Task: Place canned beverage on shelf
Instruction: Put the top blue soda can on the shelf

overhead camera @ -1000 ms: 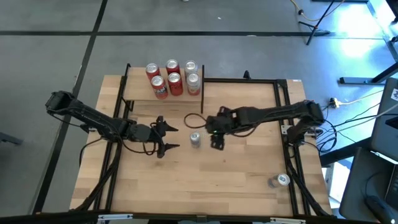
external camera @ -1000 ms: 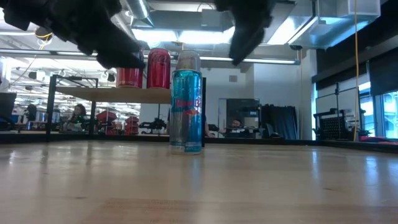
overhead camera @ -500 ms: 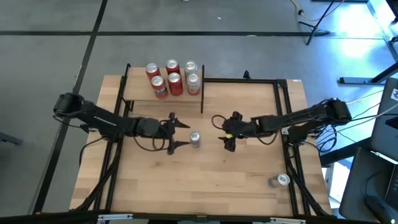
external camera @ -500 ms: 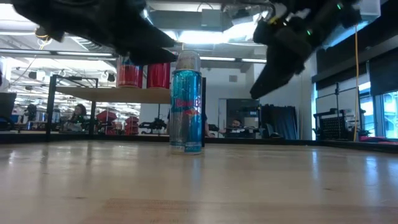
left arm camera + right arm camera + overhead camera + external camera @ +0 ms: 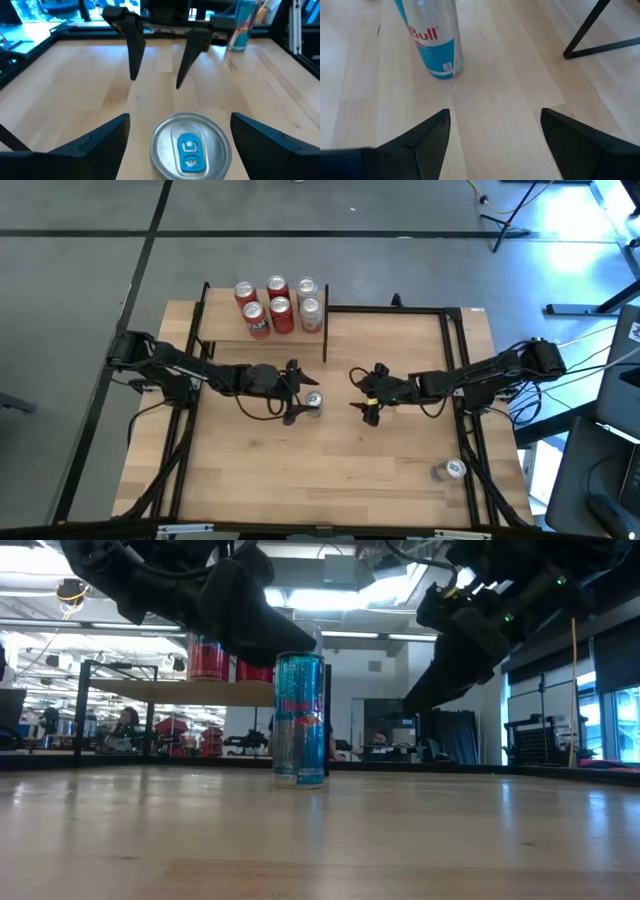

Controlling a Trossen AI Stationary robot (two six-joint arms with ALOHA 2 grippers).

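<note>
The approach to the pick is in hand: the blue and silver slim can [image 5: 314,402] stands upright on the tabletop [image 5: 330,470], in front of the shelf [image 5: 225,325] that already carries six cans [image 5: 279,306]. The left gripper [image 5: 296,393] hangs over it with fingers spread wide, one on each side of the lid, not touching. The right gripper [image 5: 364,392] waits nearby, also open. Next, I judge, the left must descend, close on the can's body, then lift.
</note>
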